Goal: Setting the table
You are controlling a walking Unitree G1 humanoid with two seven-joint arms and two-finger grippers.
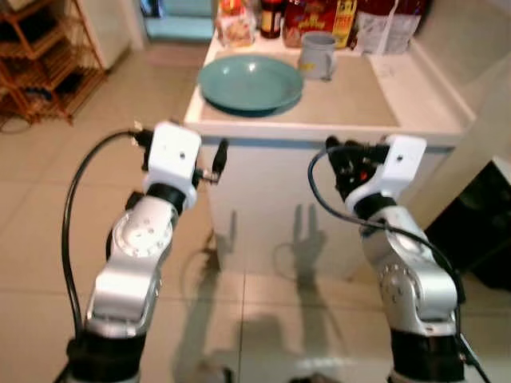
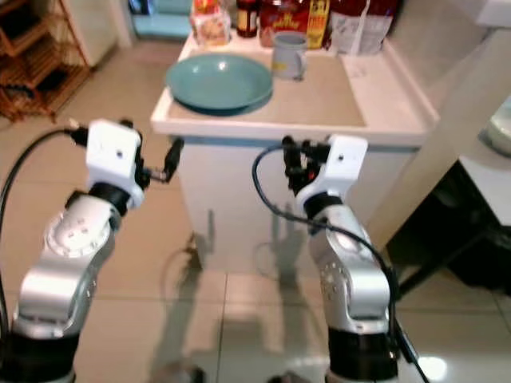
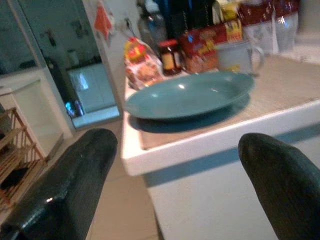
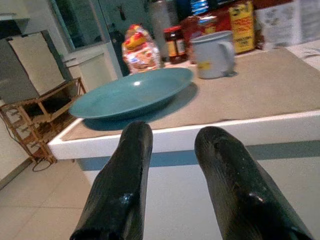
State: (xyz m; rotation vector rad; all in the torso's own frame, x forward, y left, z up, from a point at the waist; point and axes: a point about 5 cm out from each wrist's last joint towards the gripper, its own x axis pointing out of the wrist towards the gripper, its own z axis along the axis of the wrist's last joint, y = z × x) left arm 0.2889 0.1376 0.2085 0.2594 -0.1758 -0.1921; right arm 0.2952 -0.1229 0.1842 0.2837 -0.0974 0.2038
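Note:
A teal plate (image 1: pixel 250 82) lies on a beige mat (image 1: pixel 351 100) at the left end of a white counter (image 1: pixel 319 132). Behind it stands a grey mug (image 1: pixel 317 54), handle to the right. My left gripper (image 1: pixel 218 162) is raised in front of the counter's left corner, above the plate's height; its fingers (image 3: pixel 75 180) stand wide apart, open and empty. My right gripper (image 1: pixel 334 150) hovers before the counter's front edge, right of the plate. It is open by a narrow gap (image 4: pixel 175 134) with nothing in it.
Jars and food packets (image 1: pixel 319 16) line the back of the counter. A wooden rack (image 1: pixel 40 56) stands on the tiled floor at far left. A dark piece of furniture (image 1: pixel 479 231) sits to the right of the counter. Tiled floor lies between me and the counter.

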